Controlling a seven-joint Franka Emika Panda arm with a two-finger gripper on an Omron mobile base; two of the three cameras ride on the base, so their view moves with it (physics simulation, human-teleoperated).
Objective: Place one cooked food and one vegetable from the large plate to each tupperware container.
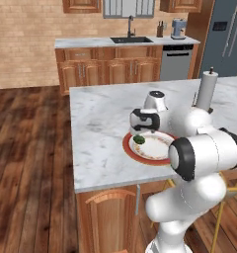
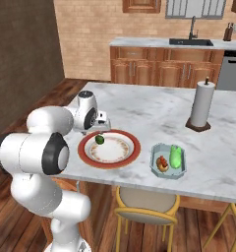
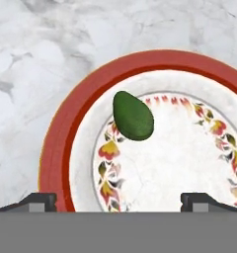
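Spread wide, the empty claw hangs over one plate bearing one avocado; one tray near the worktop's front edge holds two foods.

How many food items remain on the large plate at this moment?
1: a green vegetable lies on the large plate, just inside its red rim. The arm may hide part of the plate in the base views.

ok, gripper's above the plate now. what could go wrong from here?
1. The avocado is smooth and rounded; the open fingers may squeeze it sideways instead of gripping.
2. It lies near the large plate rim, so a nudge could roll it onto the counter.
3. The blue-grey container already holds two items; dropping there would overfill it.
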